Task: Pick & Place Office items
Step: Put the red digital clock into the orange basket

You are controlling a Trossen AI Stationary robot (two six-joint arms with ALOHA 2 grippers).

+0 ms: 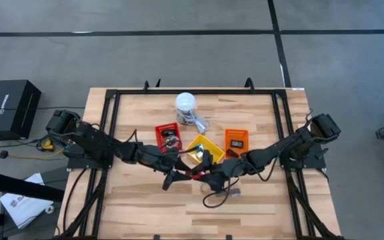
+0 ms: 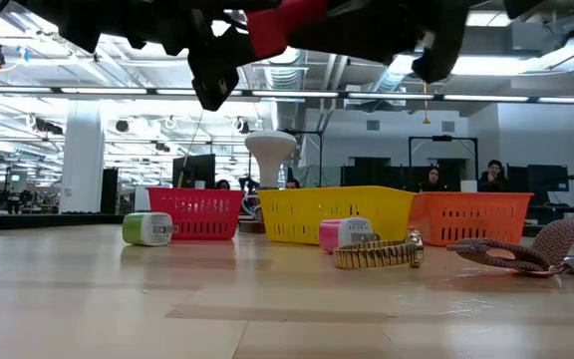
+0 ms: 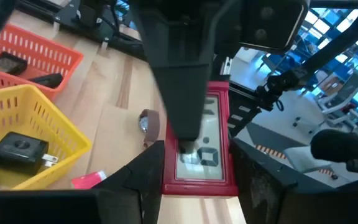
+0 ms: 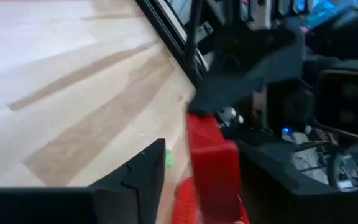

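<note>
The red device, a flat red-framed thing with a grey display, is in the air over the middle of the surface, just in front of the yellow tray. The two arms meet there.

The left gripper has it between its fingers, narrowed onto the red frame's two long sides. The right gripper reaches in from the other side, and one dark part of it lies across the display. Whether it has closed on the device, I cannot tell. In the low view the device hangs high above everything on the surface.

This looks like a hand-over, or a re-grip, before placing. To do it well, one gripper should be firmly clamped before the other lets go. The grip should fall on the frame, not on the display face. The device should be kept level so that it does not pivot and slip out.

The red tray and the orange tray flank the yellow one, which already holds a black charger. A lift clear of the tray walls and a low release would suit.

A strap lies on the surface below the grippers. A gold band, a pink piece and a green-and-white piece also wait there.
</note>
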